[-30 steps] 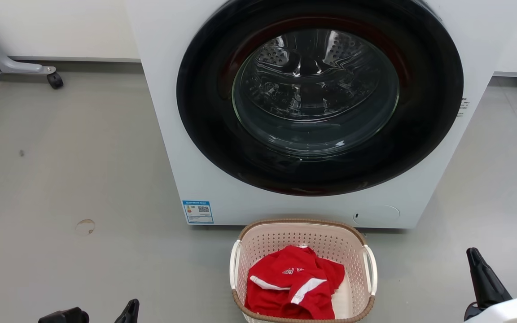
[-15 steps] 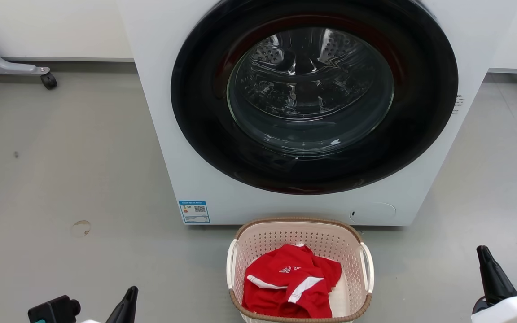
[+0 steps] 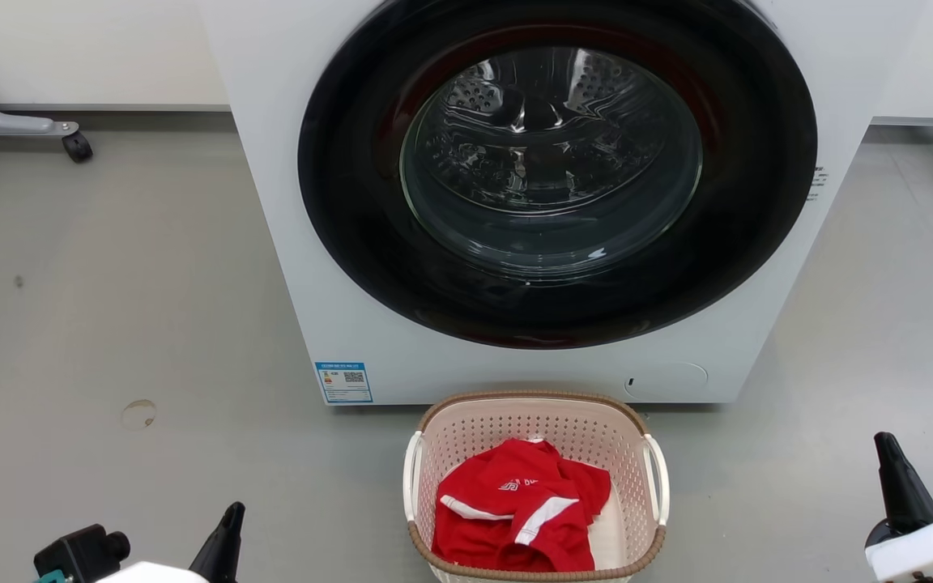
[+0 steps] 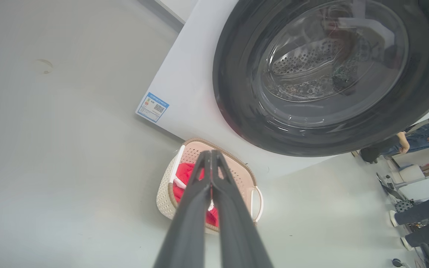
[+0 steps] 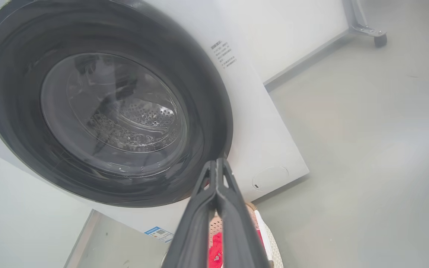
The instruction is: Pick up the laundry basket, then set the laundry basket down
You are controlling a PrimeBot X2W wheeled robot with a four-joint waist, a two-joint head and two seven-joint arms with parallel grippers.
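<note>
The laundry basket (image 3: 466,441), pale pink-cream with a brown rim and white side handles, stands on the floor before the washing machine, a red garment (image 3: 519,514) inside. My left gripper (image 3: 227,526) is shut at the lower left, well left of the basket. My right gripper (image 3: 892,461) is shut at the lower right, well right of it. In the left wrist view the shut left gripper (image 4: 211,154) points over the laundry basket (image 4: 237,175). From the right wrist, the shut right gripper (image 5: 218,163) points at the machine, and the laundry basket (image 5: 270,238) peeks beside it.
The big white washing machine (image 3: 288,162) with its closed dark round door (image 3: 555,170) stands right behind the basket. Wheeled frame legs (image 3: 70,138) stand at the back left and far right. Grey floor lies open on both sides. People's legs (image 4: 419,216) appear far off in the left wrist view.
The head camera has shifted, so the whole picture slid left and slightly up. Both grippers stay shut; more of each wrist shows at the bottom corners. The basket has not moved.
</note>
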